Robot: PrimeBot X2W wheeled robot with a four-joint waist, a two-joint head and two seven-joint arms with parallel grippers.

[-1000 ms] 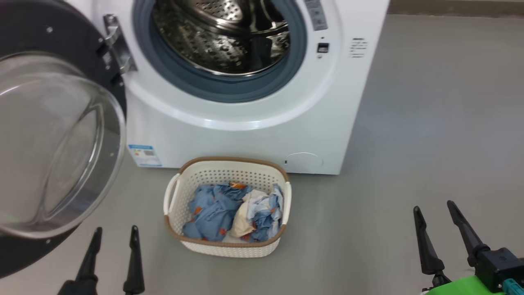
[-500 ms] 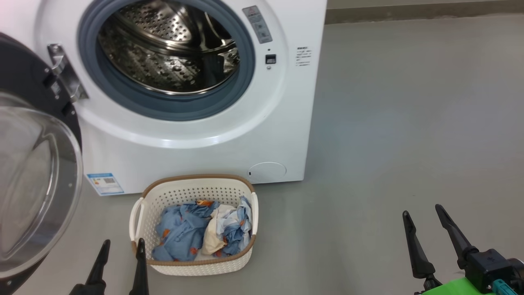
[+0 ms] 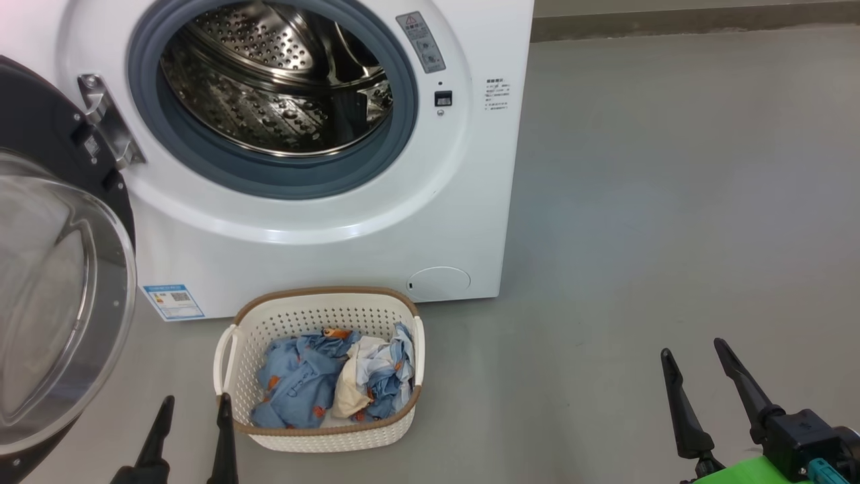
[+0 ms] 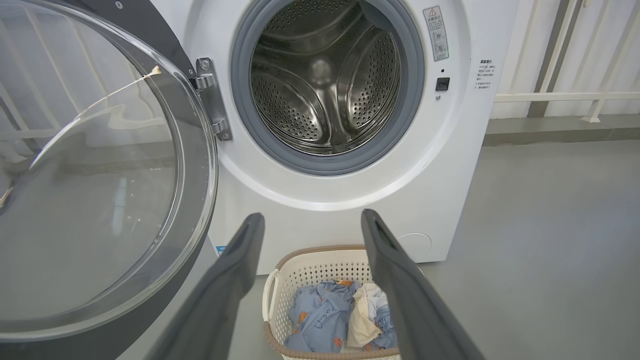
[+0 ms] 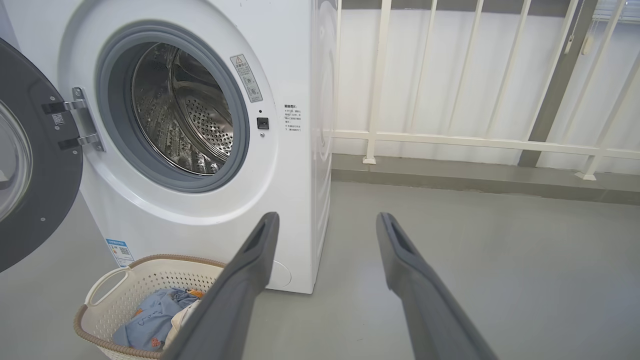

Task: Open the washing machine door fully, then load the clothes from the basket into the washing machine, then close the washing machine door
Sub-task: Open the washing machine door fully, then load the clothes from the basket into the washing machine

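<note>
Bright, even, soft light; no hard shadows. Sharp glints on drum inside washer. Pale reflections streak door glass left of washer. Faint shadow under basket before washer. Wrist views wide-angle: railing right of washer splays outward.

Smooth grey floor spreads from 3 to 6 o'clock; at 1 o'clock, white barred metal railing on a grey kerb.

The drum is glossy steel, the basket matt plastic
</note>
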